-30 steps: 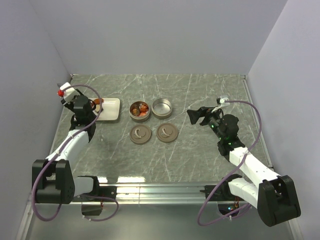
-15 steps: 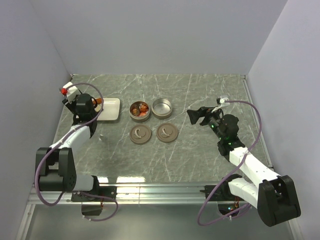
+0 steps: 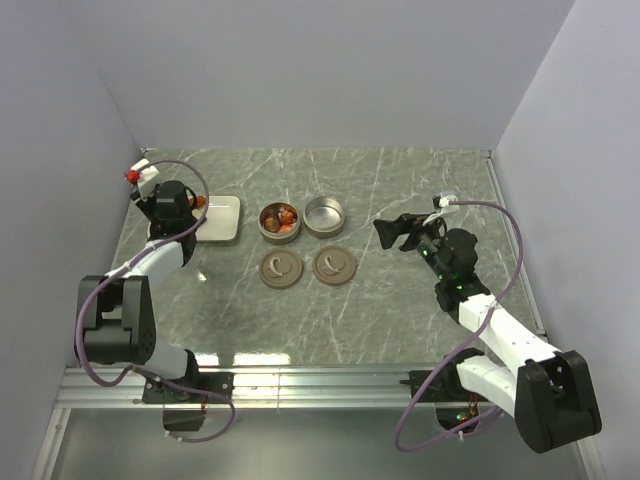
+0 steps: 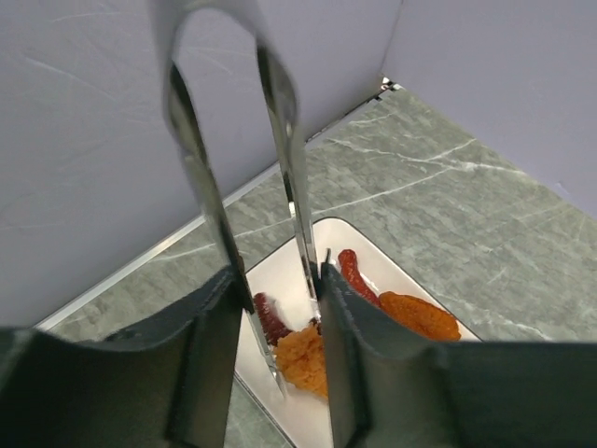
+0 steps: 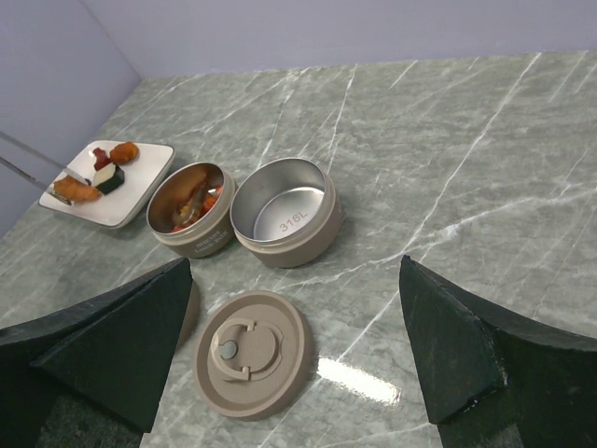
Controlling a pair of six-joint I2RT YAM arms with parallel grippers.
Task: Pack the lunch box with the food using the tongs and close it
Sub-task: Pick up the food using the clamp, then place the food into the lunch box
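My left gripper (image 3: 166,207) is shut on the metal tongs (image 4: 284,140), pressing their two arms between its dark fingers (image 4: 210,345). The tongs point down at the white plate (image 4: 289,271). Their tips stand on either side of an orange piece of food (image 4: 300,357), with a red-brown piece (image 4: 269,320) beside it. More food (image 4: 418,315) lies further along the plate. One lunch box tin (image 3: 279,221) holds food. The second tin (image 3: 324,215) is empty. My right gripper (image 3: 395,232) hangs open above the table, right of the tins, holding nothing.
Two round brown lids (image 3: 280,267) (image 3: 334,265) lie flat in front of the tins. The plate (image 3: 222,218) sits at the far left, close to the left wall. Grey walls enclose the marble table on three sides.
My left wrist has moved slightly back and right, over the plate's left end, and the tongs have come down to the food. The right arm has not moved.
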